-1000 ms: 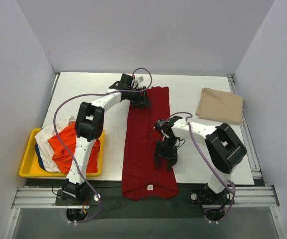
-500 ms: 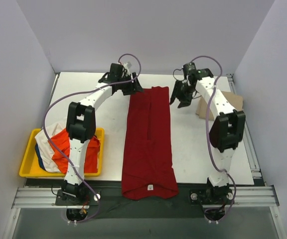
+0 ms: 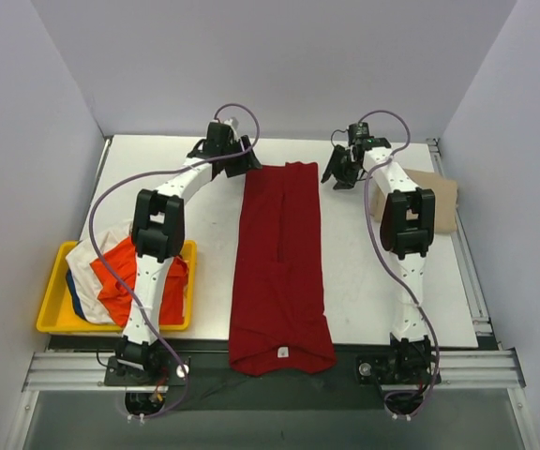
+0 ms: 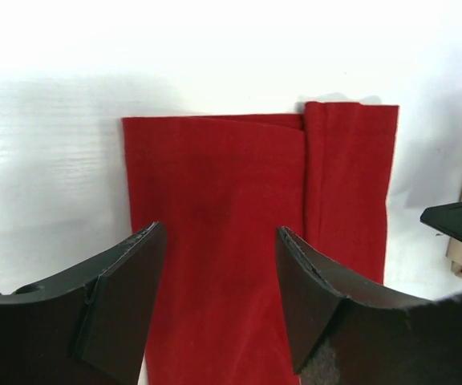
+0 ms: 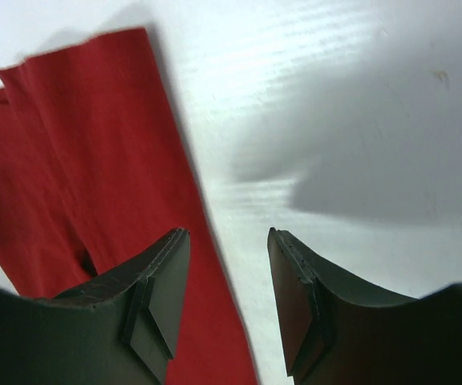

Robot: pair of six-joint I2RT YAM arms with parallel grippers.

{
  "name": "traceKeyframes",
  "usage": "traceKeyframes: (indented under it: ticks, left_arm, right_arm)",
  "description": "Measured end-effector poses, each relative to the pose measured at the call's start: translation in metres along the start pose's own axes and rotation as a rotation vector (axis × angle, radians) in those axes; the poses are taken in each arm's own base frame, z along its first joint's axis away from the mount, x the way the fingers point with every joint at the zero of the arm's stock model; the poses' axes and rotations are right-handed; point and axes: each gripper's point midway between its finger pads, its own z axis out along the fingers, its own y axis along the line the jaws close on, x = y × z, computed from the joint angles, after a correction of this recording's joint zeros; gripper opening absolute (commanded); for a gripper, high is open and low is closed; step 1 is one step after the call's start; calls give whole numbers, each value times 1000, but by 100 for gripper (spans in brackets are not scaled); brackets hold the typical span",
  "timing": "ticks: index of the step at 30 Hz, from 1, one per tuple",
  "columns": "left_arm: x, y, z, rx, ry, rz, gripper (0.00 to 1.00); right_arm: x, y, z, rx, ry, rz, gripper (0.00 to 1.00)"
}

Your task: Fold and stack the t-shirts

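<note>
A large dark red t-shirt (image 3: 281, 267) lies folded into a long strip down the middle of the table. Its far end shows in the left wrist view (image 4: 255, 208) and the right wrist view (image 5: 95, 176). My left gripper (image 3: 244, 164) is open and empty at the strip's far left corner (image 4: 220, 234). My right gripper (image 3: 334, 176) is open and empty beside the far right corner (image 5: 227, 234). A folded tan t-shirt (image 3: 437, 199) lies at the far right, partly hidden by the right arm. Orange (image 3: 120, 272), white (image 3: 87, 258) and blue shirts lie in the tray.
A yellow plastic tray (image 3: 52, 319) sits at the near left with the heaped shirts. The white table (image 3: 364, 272) ends at metal rails along the near and right sides. Grey walls enclose the left, back and right.
My right arm has swung from the strip's middle to its far right corner. My left gripper has lifted off the far left corner and shifted slightly left. The red strip lies flat.
</note>
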Motion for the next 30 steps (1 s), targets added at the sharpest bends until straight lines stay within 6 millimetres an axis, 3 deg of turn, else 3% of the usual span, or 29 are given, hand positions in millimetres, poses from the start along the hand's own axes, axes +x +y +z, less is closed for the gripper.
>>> traceKeyframes:
  ticks: [11,15,20,30]
  left_arm:
    - [-32,11,13,-6,-108,-72,67]
    - [-29,21,23,-14,-103,-117,68]
    - [-19,33,38,-26,-84,-169,68]
    - [-21,29,44,4,-85,-203,63]
  right_arm:
    - [-43,24,33,-107,-133,72,49]
    - [-47,26,48,-119,-138,112,50]
    - [-56,32,51,-142,-161,145,50]
    - [-66,43,59,-186,-190,196,48]
